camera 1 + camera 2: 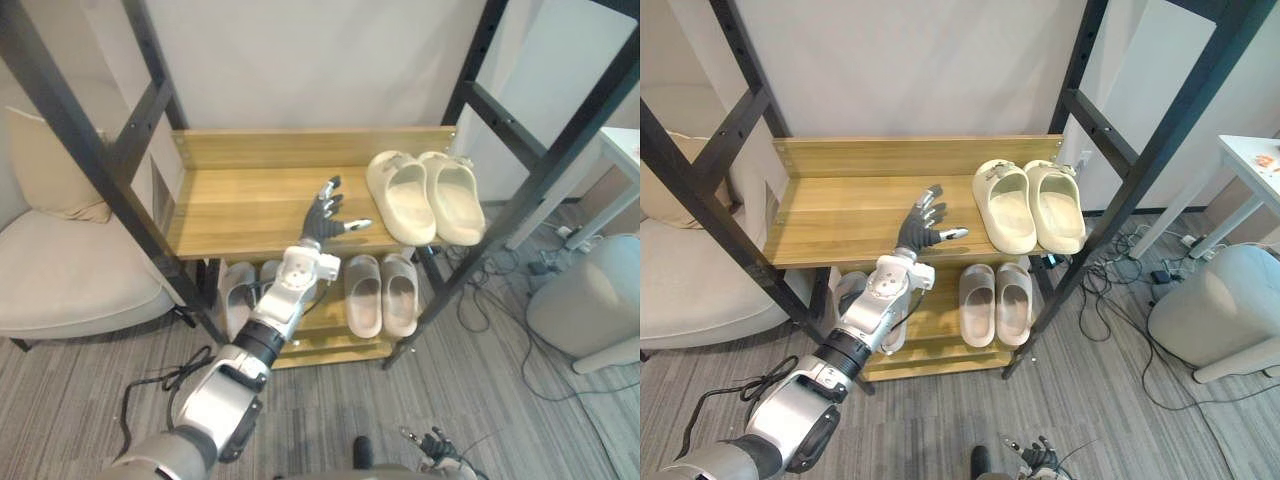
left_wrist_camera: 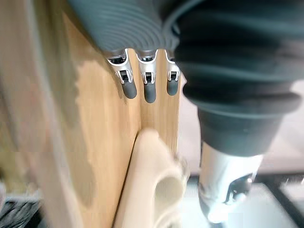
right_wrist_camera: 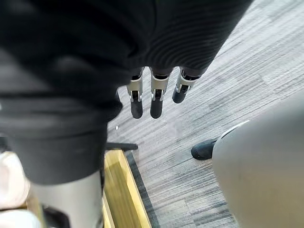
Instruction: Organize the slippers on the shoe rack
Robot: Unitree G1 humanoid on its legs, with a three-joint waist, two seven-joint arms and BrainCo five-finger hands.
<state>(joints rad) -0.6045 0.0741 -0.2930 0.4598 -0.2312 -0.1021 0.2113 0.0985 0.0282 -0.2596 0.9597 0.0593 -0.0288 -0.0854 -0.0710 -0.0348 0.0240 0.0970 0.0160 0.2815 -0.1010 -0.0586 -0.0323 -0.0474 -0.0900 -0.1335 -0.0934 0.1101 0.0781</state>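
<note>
A cream pair of slippers [image 1: 425,195] stands side by side at the right end of the wooden top shelf [image 1: 240,200]. On the lower shelf sits a beige pair [image 1: 382,295], and a grey pair [image 1: 238,292] to its left is partly hidden behind my left arm. My left hand [image 1: 325,220] hovers open over the middle of the top shelf, fingers spread, a little left of the cream pair. In the left wrist view the fingers [image 2: 142,88] are straight, with a cream slipper [image 2: 152,190] beyond them. My right hand [image 1: 435,445] hangs low over the floor with relaxed fingers [image 3: 152,102], holding nothing.
Black slanted frame posts [image 1: 90,160] flank the rack on both sides. A beige armchair [image 1: 60,270] stands to the left. To the right are a grey round stool [image 1: 590,300], a white table [image 1: 625,150] and loose cables [image 1: 520,270] on the carpet.
</note>
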